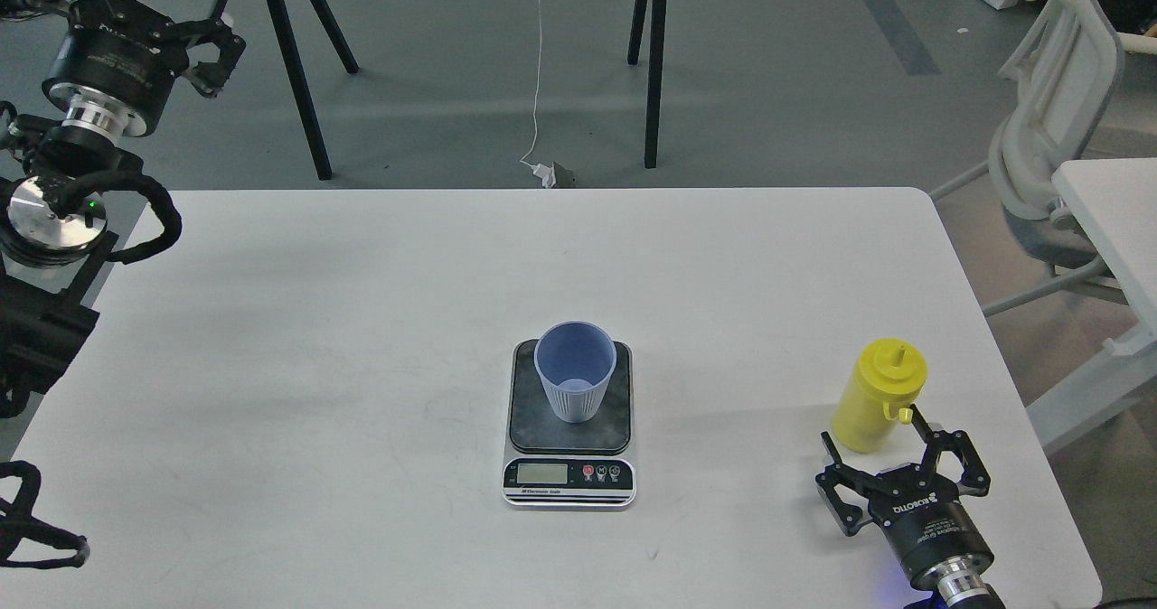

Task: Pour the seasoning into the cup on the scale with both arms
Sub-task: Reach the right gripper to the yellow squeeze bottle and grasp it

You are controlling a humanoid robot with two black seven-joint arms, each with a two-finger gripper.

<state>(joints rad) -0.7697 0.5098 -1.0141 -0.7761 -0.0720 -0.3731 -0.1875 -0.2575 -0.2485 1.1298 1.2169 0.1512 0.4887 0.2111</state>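
Note:
The yellow seasoning bottle stands on the white table at the front right, with its nozzle up and its small cap hanging on the near side. My right gripper is open just in front of it, and its fingertips flank the bottle's base without closing on it. The light blue cup stands upright and empty on the scale's dark plate. My left gripper is open and empty, raised at the far left beyond the table's back corner.
A black trestle table's legs stand on the floor behind the table. A white office chair and a second white table are to the right. The bottle is close to the table's right edge.

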